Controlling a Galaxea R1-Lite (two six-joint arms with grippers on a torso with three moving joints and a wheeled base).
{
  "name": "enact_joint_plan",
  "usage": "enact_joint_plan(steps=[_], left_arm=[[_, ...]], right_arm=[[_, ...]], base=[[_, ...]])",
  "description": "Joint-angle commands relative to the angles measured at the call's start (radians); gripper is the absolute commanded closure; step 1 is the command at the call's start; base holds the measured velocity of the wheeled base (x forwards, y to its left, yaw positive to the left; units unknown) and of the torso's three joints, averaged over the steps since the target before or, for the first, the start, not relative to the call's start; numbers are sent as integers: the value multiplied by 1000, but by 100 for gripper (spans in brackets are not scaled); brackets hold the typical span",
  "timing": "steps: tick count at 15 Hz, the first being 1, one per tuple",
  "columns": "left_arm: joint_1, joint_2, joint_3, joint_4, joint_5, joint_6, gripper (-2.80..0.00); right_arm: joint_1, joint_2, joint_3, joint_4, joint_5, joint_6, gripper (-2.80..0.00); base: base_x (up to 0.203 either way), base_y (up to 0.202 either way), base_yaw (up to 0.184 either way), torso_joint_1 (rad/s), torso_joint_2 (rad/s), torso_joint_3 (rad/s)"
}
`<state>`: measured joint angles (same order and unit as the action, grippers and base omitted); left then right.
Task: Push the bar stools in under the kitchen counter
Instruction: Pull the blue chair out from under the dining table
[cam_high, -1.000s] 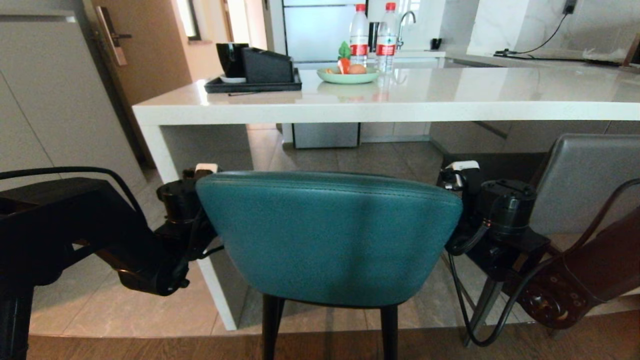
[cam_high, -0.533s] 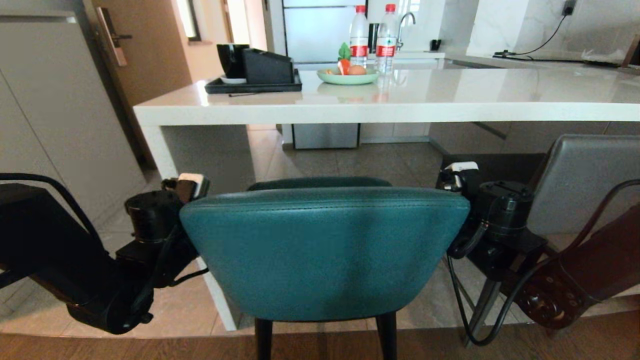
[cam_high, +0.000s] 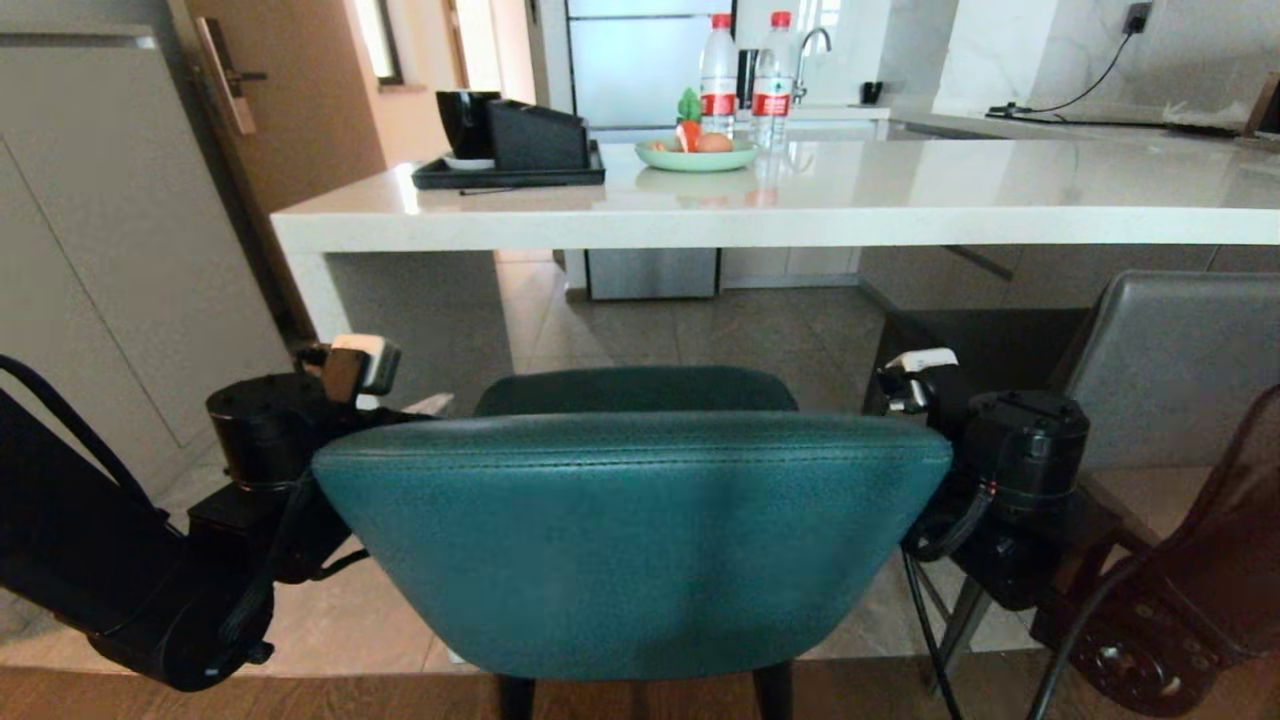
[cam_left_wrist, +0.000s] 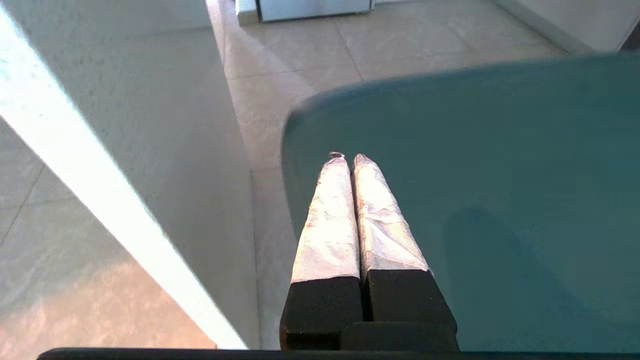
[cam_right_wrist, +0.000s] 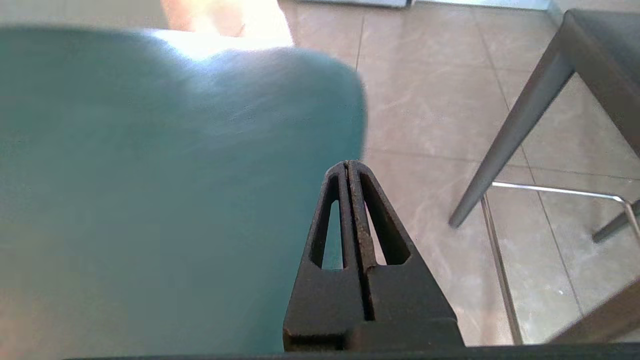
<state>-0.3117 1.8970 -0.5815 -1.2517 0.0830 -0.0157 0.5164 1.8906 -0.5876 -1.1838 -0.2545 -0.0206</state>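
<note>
Our left end effector (cam_left_wrist: 345, 159), its foil-wrapped fingers (cam_left_wrist: 327, 220) pressed together and holding nothing, reaches over the left edge of the teal stool (cam_high: 630, 540). Our right end effector (cam_right_wrist: 348, 165), its black fingers likewise closed on nothing, sits at the stool's right edge, so the two bracket the rounded low back from either side. Whether either one actually touches the leather we cannot tell.

The teal stool stands directly before us, its seat short of the desk (cam_high: 780, 205) and not yet under the white slab top. The grey stool (cam_high: 1170, 365) waits to its right, its tapered leg and metal footrest in sight of the right wrist camera, its back also on our side of the desk edge. The white end panel (cam_high: 330, 300) stands just left of the teal stool.

We judge the stool tall and top-heavy on thin black legs: the padded leather should give a little and looks smooth enough to slip against closed fingers. A push high on the back may tip it instead of sliding it, so we favour even pressure from both sides, low on the backrest near the seat, keeping clear of the end panel.
</note>
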Motion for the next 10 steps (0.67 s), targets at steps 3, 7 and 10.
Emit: enact_joint_plan(steps=[3, 7, 10], left_arm=[[3, 40, -21, -5, 3, 0, 0], [17, 36, 41, -20, 2, -2, 0], [14, 40, 51, -81, 1, -10, 0]], right_arm=[[27, -61, 35, -6, -3, 0, 0], [20, -47, 29, 3, -3, 1, 0], [1, -18, 29, 3, -5, 2, 0]], base=[[0, 0, 0, 0, 0, 0], [0, 0, 0, 0, 0, 0], [0, 0, 0, 0, 0, 0]])
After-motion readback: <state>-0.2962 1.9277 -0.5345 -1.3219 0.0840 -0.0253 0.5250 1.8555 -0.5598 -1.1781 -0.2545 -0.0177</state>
